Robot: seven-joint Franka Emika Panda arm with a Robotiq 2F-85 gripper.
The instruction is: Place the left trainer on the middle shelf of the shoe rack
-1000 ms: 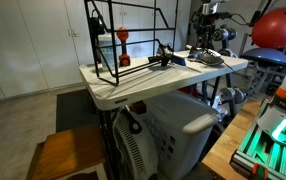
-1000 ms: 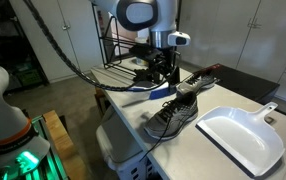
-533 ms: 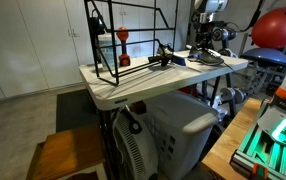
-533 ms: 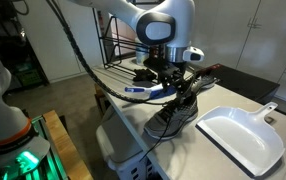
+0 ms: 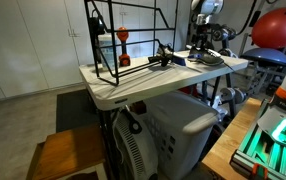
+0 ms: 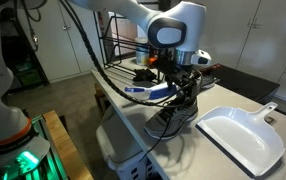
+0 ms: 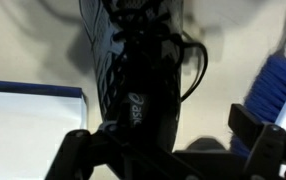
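Observation:
A dark trainer with a white sole [image 6: 175, 118] lies near the table's front edge, and it fills the wrist view [image 7: 133, 70], laces up. A like trainer [image 6: 205, 76] lies behind it. Both show as a dark clump in an exterior view [image 5: 209, 58]. My gripper [image 6: 183, 92] hangs just above the near trainer, open, with its fingers wide apart on either side of it [image 7: 168, 150]. It holds nothing. The shoe rack [image 5: 123, 45] of thin black rods stands at the table's other end [image 6: 123, 45]. Its middle shelf is hard to make out.
A white dustpan [image 6: 241, 140] lies beside the near trainer and shows in the wrist view [image 7: 28, 120]. A blue-bristled brush [image 6: 143, 91] lies between the trainers and the rack. A small red object [image 5: 123, 40] stands inside the rack. The table edge [image 5: 113, 95] is close.
The arm has swung away from the rack side toward the near trainer and come down over it. The trainers, brush and dustpan have not moved.

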